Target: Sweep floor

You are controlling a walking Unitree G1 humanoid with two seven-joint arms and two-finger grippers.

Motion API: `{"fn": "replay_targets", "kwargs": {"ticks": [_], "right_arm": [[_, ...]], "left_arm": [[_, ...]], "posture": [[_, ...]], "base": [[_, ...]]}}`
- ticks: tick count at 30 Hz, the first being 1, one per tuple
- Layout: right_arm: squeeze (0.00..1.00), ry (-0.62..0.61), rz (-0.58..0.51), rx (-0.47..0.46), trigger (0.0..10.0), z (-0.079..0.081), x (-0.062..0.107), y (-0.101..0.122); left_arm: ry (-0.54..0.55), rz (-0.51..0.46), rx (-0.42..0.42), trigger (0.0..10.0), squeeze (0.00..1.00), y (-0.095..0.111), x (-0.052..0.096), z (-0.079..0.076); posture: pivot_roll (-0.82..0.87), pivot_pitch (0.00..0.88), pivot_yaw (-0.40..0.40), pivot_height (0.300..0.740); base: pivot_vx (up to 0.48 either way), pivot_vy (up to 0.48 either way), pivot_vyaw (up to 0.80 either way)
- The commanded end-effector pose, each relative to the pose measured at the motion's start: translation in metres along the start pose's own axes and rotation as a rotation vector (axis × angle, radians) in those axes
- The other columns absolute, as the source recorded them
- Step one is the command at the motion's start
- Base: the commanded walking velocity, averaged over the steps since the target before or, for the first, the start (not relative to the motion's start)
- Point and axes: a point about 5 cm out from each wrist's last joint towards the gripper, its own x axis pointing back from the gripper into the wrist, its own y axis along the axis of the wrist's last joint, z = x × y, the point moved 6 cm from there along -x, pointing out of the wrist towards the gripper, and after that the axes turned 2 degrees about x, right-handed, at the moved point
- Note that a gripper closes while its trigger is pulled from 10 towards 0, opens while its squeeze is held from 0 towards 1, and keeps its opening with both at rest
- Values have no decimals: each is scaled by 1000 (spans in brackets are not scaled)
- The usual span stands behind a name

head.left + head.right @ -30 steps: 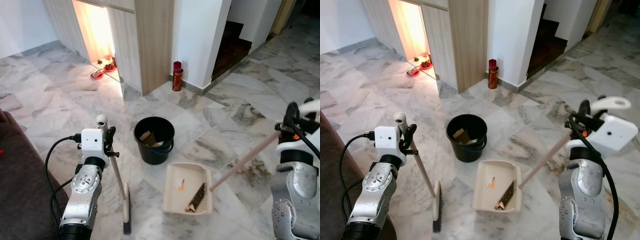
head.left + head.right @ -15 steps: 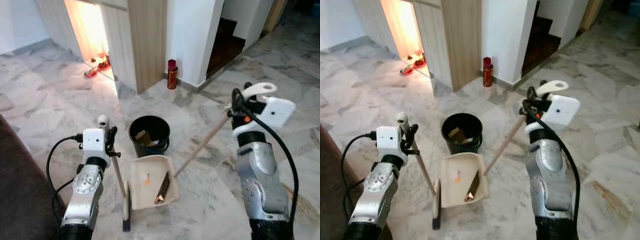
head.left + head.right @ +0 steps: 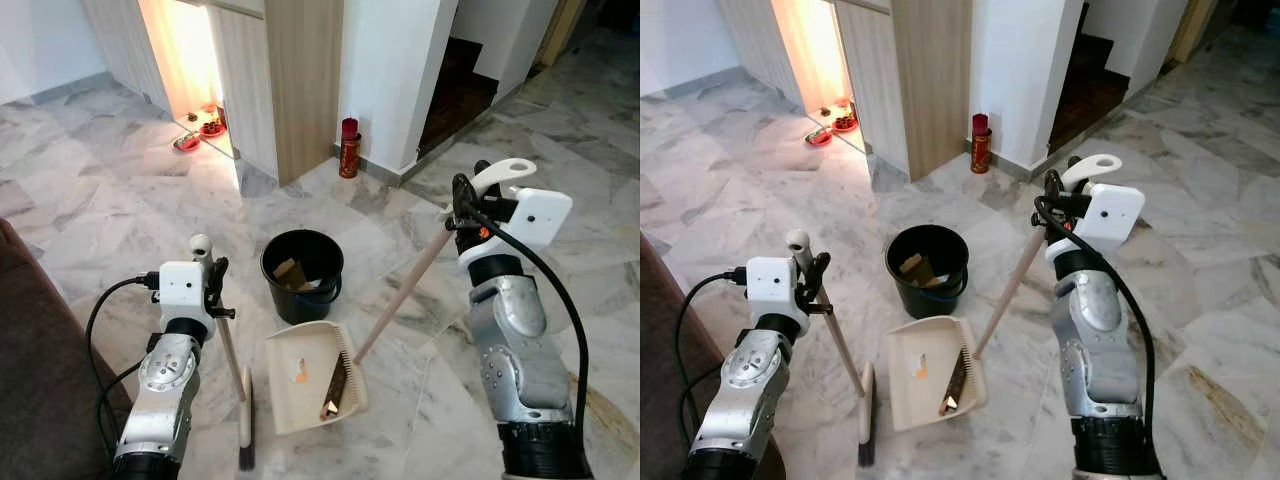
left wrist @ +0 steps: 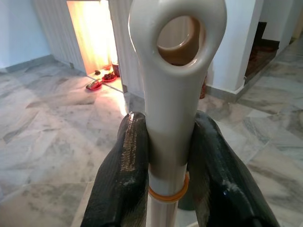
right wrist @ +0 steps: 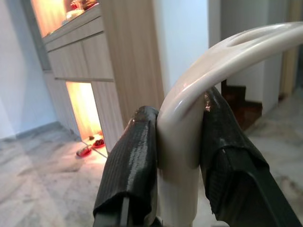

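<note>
Left gripper [image 4: 168, 156] clenched on broom [image 3: 232, 370] handle, lower left. Right gripper [image 5: 177, 151] clenched on dustpan [image 3: 312, 375] handle, pan at lower centre on floor [image 3: 120, 210], below bucket [image 3: 302, 275].

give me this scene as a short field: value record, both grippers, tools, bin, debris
left gripper: shut on cream broom handle, broom head on the marble floor
right gripper: shut on cream long-handled dustpan
dustpan state: pan low beside the broom, handle slanting up to the right gripper
debris: dark stick and small orange scrap in the pan
bin: black round bucket just beyond the pan, scraps inside
background: red canister by the white wall
</note>
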Motion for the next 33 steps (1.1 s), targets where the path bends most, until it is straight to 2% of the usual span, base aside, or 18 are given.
{"fn": "replay_targets", "kwargs": {"ticks": [1, 6, 11, 17, 21, 22, 23, 33], "right_arm": [[0, 22, -56, 26, 10000, 2, -7, 14], [0, 33, -59, 29, 10000, 3, -8, 14], [0, 77, -65, 23, 10000, 16, -11, 13], [0, 101, -81, 20, 10000, 22, -12, 17], [0, 97, -117, 2, 10000, 23, -13, 26], [0, 100, -182, -32, 10000, 27, -15, 45], [0, 106, -214, -40, 10000, 30, -15, 54], [0, 86, -258, -75, 10000, 31, -15, 62]], "left_arm": [[7, -47, -15, 10000, 0, 12, 0, 5], [16, -47, -15, 10000, 0, 12, 1, 7], [19, -44, -19, 10000, 0, 11, 2, 7], [25, -42, -22, 10000, 0, 10, 3, 8], [33, -42, -26, 10000, 0, 10, 3, 10], [37, -44, -30, 10000, 0, 10, 3, 11], [39, -45, -32, 10000, 0, 10, 3, 11], [63, -56, -45, 10000, 0, 12, 2, 15]], "posture": [[18, 0, -17, 740], [20, 0, -18, 740], [22, 0, -17, 740], [26, 0, -19, 740], [31, 0, -20, 740], [28, 0, -18, 740], [28, 0, -18, 740], [28, 0, -17, 740]], "base": [[0, 0, 0], [0, 0, 0], [0, 0, 0], [0, 0, 0], [0, 0, 0], [0, 0, 0], [0, 0, 0], [0, 0, 0]]}}
